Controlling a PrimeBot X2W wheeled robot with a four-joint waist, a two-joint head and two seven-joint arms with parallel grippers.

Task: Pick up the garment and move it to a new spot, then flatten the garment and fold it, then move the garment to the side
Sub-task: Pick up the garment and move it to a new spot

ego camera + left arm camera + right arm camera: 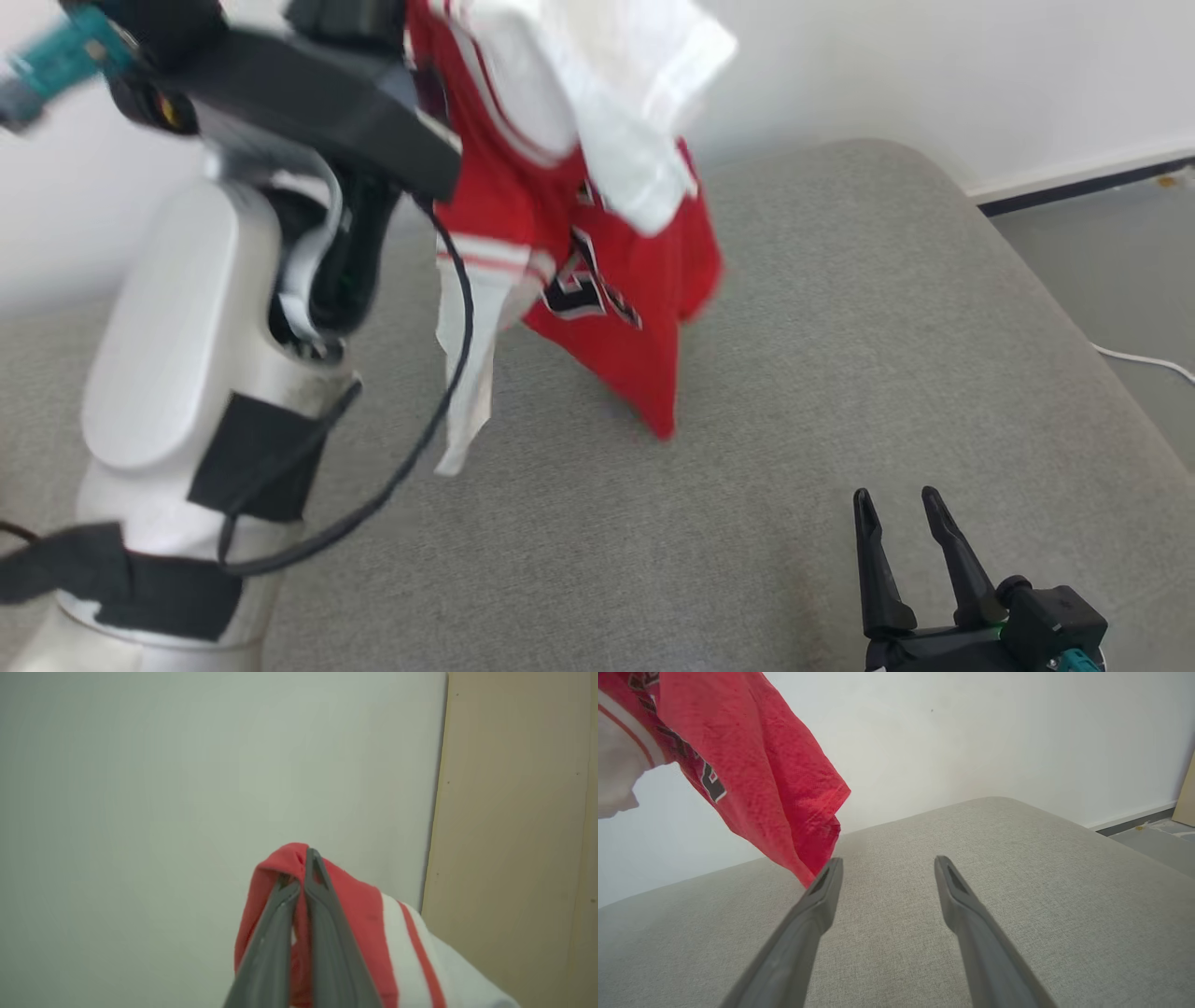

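A red and white jersey [597, 215] with dark lettering hangs in the air over the grey cushioned surface [840, 373], its lowest red corner just above the fabric. My left gripper [299, 870] is shut on a red fold of the garment [359, 914], raised high with its arm at the upper left of the head view. My right gripper [896, 509] stands open low at the lower right, nothing between its fingers. In the right wrist view the hanging jersey [752, 770] is up and to the left of that gripper [887, 865].
A white wall backs the cushion, with a dark baseboard [1083, 187] and grey floor at the right. A white cable [1148, 359] lies on the floor by the cushion's right edge. A tan panel [514, 812] stands beside the wall.
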